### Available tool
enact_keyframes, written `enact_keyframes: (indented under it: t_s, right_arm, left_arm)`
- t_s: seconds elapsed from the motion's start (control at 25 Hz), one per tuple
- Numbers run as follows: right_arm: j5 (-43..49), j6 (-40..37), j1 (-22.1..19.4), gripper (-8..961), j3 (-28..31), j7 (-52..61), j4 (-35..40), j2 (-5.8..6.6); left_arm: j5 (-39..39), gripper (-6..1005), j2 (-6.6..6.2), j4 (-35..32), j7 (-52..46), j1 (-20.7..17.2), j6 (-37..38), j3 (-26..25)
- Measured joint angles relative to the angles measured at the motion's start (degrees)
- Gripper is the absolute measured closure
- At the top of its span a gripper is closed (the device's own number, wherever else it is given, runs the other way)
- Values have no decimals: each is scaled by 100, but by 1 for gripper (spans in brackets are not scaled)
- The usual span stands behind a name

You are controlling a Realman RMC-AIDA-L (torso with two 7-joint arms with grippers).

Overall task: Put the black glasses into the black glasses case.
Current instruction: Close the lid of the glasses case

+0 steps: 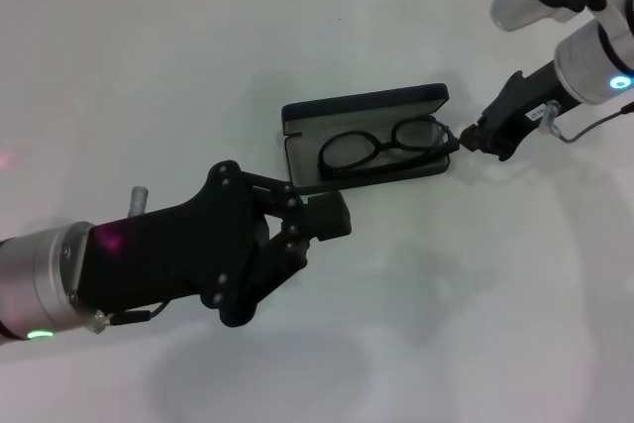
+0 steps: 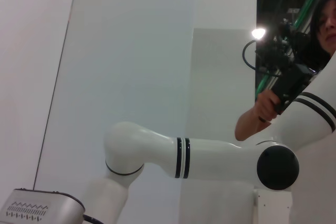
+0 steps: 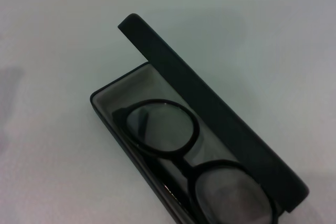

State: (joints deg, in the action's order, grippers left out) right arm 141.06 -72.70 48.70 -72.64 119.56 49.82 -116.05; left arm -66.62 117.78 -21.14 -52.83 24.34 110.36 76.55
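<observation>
Parts of my own hardware stay hidden: my right wrist view shows none of my right fingers, and my left wrist view points up and away from the work, taking in only a white arm (image 2: 210, 158), pale walls and a person (image 2: 315, 40) holding a dark device.

From the head view, my right end effector (image 1: 466, 138) sits at the right end of the black glasses case (image 1: 367, 106), its dark tip touching or just beside the rim there. The tip reads as narrow, but I cannot tell whether it is pinched on anything. My left end effector (image 1: 322, 217) hovers just in front of the case's near edge, its black linkage fingers drawn close together with nothing between them.

The case lies open on the white tabletop (image 1: 149, 76), a flat black rectangle with rounded corners, its lid raised along the far side. The lining is a dull matte grey. The black glasses (image 1: 381, 146) rest inside the tray: a thin, smooth black frame with two oval clear lenses, joined by a short bridge. The right lens reaches the tray's right end. In the right wrist view the glasses (image 3: 163, 129) are cut off at the picture's edge, and the lid (image 3: 210, 114) shows as a thick, dark slab. The temple arms are hard to make out.
</observation>
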Motion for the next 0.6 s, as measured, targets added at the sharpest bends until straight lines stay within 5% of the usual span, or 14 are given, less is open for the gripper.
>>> enact_keyframes:
  t_s: [0.6]
  right_arm:
    - [-196,182,-8,924,-268,-161,-8,-2]
  left_arm:
    - [18,962,4,75,18,9,-7,0]
